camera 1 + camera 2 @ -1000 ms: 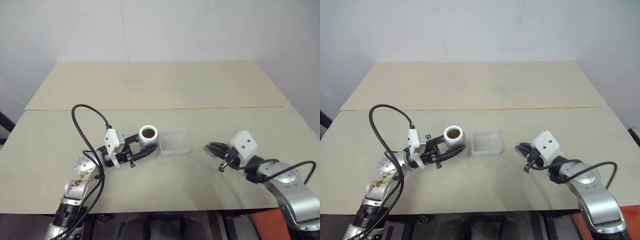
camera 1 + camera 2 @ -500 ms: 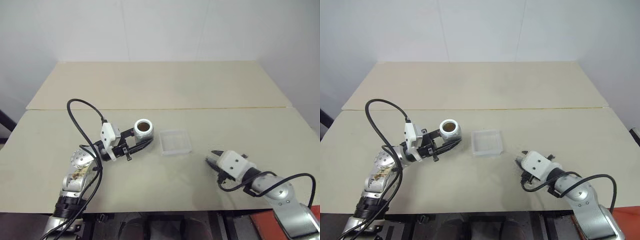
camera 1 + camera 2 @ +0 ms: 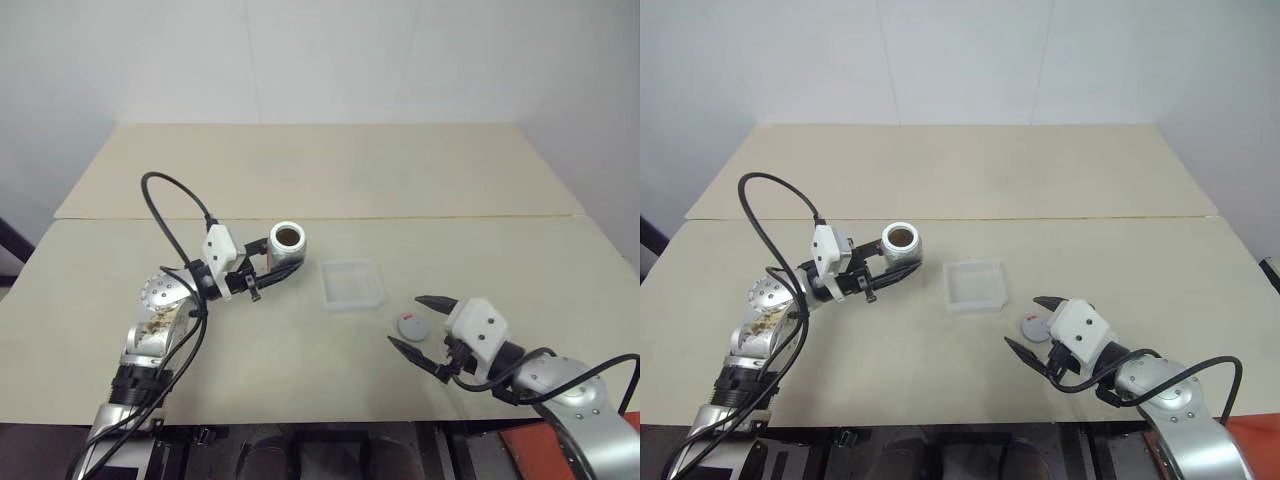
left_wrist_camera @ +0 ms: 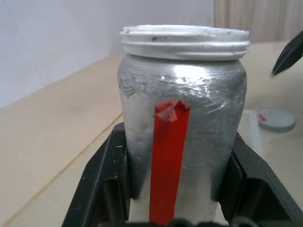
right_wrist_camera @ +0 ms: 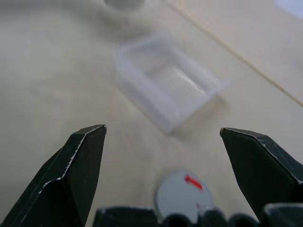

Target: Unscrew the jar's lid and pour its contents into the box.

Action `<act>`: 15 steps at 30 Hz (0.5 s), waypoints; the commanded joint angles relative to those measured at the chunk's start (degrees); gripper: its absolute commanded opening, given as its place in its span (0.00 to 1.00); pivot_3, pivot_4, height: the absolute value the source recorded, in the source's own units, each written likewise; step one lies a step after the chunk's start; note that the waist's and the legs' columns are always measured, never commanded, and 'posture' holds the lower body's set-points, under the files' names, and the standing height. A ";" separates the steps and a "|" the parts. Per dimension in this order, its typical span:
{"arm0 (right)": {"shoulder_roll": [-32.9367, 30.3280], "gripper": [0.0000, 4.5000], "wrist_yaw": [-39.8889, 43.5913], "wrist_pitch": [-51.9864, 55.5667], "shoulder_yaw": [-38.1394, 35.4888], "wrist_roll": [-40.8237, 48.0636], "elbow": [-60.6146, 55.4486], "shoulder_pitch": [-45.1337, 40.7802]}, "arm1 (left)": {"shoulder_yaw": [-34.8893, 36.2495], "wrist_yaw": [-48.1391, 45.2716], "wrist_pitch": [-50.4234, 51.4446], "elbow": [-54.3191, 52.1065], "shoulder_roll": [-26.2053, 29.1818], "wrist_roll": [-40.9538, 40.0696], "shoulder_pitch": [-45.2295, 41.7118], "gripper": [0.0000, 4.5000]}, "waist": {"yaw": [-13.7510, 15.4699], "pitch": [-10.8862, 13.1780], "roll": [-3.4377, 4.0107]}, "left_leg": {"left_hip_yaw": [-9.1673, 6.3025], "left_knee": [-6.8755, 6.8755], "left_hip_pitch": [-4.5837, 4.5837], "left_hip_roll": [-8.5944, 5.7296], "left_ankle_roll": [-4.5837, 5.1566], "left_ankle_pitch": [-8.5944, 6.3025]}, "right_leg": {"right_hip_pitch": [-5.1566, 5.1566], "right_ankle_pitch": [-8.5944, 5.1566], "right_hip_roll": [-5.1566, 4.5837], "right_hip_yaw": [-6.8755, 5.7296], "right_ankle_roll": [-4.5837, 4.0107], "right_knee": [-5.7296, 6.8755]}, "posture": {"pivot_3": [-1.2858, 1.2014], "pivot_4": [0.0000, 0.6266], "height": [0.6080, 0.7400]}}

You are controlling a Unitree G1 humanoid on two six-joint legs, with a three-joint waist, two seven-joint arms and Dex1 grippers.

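Left gripper (image 3: 268,272) is clamped on the open jar (image 3: 287,243) left of the box (image 3: 351,284), upright so nothing spills, while the right gripper (image 3: 421,322), fingers spread, straddles the lid (image 3: 411,326) on the table.

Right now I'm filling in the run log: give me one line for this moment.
silvery-grey jar with red stripe: lidless, upright, in left gripper | round grey lid: on table, right gripper open around it | clear plastic box: empty
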 commanded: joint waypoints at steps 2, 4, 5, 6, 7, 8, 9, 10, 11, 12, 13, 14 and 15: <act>-1.03 1.00 -0.45 3.46 -3.08 3.29 -4.04 -0.18 | -0.84 -1.76 -4.50 3.43 0.75 2.43 -3.64 0.43 | -0.04 0.00 0.00 | 0.00 0.00 0.03 -0.01 0.01 -0.01 | 0.03 0.00 0.00 0.00 0.00 -0.01 | 0.52 0.24 1.00; -0.79 1.00 -1.08 4.10 -3.55 3.45 -4.85 0.28 | -2.44 -1.70 -9.00 7.19 1.06 6.37 -6.91 0.43 | -0.02 0.01 -0.01 | 0.01 0.00 0.02 -0.01 0.02 -0.01 | 0.02 0.00 0.00 0.00 0.00 0.00 | 0.52 0.24 1.00; -0.49 1.00 -1.58 4.34 -3.53 3.41 -5.23 0.33 | -3.16 -1.49 -11.58 9.22 1.15 8.36 -8.68 0.43 | 0.09 0.01 -0.02 | 0.00 0.00 0.02 -0.03 0.02 -0.01 | 0.02 0.00 0.00 -0.01 0.00 -0.01 | 0.52 0.24 1.00; -0.25 1.00 -2.07 4.49 -3.46 3.25 -5.58 0.46 | -4.16 -0.02 -15.34 12.04 0.98 11.41 -11.18 0.43 | 0.26 0.01 -0.02 | 0.00 0.01 0.02 -0.07 0.02 -0.01 | 0.03 0.00 0.01 -0.02 0.00 -0.01 | 0.52 0.24 1.00; -0.22 1.00 -2.52 4.59 -3.30 2.94 -5.93 0.67 | -5.25 1.78 -19.66 15.11 0.79 14.72 -13.79 0.43 | 0.41 0.02 -0.03 | 0.00 0.02 0.01 -0.10 0.01 -0.01 | 0.03 0.00 0.01 -0.04 0.00 -0.01 | 0.52 0.24 1.00; -0.21 1.00 -2.75 4.75 -3.39 2.99 -6.35 1.12 | -6.78 3.70 -24.82 18.73 0.64 18.62 -16.95 0.43 | 0.66 0.02 -0.04 | -0.02 0.05 0.00 -0.12 0.02 -0.01 | 0.04 0.00 0.01 -0.06 0.00 -0.02 | 0.52 0.24 1.00; -0.19 1.00 -2.83 4.96 -3.75 3.40 -6.84 1.77 | -8.63 6.42 -30.49 22.79 0.46 23.13 -20.45 0.43 | 0.83 0.03 -0.06 | -0.04 0.09 -0.02 -0.13 0.05 -0.03 | 0.06 0.01 0.01 -0.08 0.01 -0.02 | 0.52 0.24 1.00; -0.19 1.00 -2.83 4.99 -4.19 3.76 -7.22 2.47 | -10.22 8.89 -35.26 26.51 0.05 26.73 -23.58 0.43 | 1.11 0.04 -0.07 | -0.05 0.12 -0.06 -0.14 0.07 -0.04 | 0.07 0.03 0.01 -0.11 0.04 -0.03 | 0.52 0.24 1.00; -0.16 1.00 -2.99 5.07 -4.36 3.93 -7.59 2.90 | -11.69 11.54 -39.39 30.13 -0.30 30.03 -26.51 0.43 | 1.37 0.04 -0.08 | -0.08 0.16 -0.09 -0.16 0.10 -0.06 | 0.11 0.04 0.01 -0.14 0.06 -0.03 | 0.52 0.24 1.00; -0.08 1.00 -3.30 5.09 -4.53 3.92 -7.85 3.26 | -13.34 14.78 -43.79 33.48 -0.42 33.84 -29.32 0.43 | 1.43 0.05 -0.09 | -0.08 0.19 -0.12 -0.16 0.13 -0.08 | 0.11 0.06 0.01 -0.16 0.09 -0.03 | 0.52 0.24 1.00; 0.11 1.00 -3.74 5.11 -4.72 3.83 -8.10 3.65 | -14.68 17.64 -47.29 36.41 -1.01 36.71 -31.89 0.43 | 1.44 0.05 -0.09 | -0.08 0.23 -0.16 -0.17 0.18 -0.11 | 0.11 0.08 0.01 -0.16 0.12 -0.06 | 0.52 0.24 1.00; 0.30 1.00 -4.13 5.17 -4.85 3.77 -8.30 3.92 | -15.82 20.23 -50.05 38.89 -1.46 39.14 -33.97 0.43 | 1.46 0.05 -0.09 | -0.07 0.28 -0.17 -0.18 0.23 -0.14 | 0.13 0.08 0.01 -0.16 0.14 -0.07 | 0.52 0.24 1.00; 0.60 1.00 -4.61 5.19 -5.04 3.79 -8.57 4.25 | -18.50 26.20 -53.51 40.38 -0.80 45.99 -36.67 0.43 | 1.48 0.06 -0.11 | -0.07 0.31 -0.21 -0.18 0.26 -0.16 | 0.14 0.09 0.01 -0.16 0.16 -0.09 | 0.52 0.24 1.00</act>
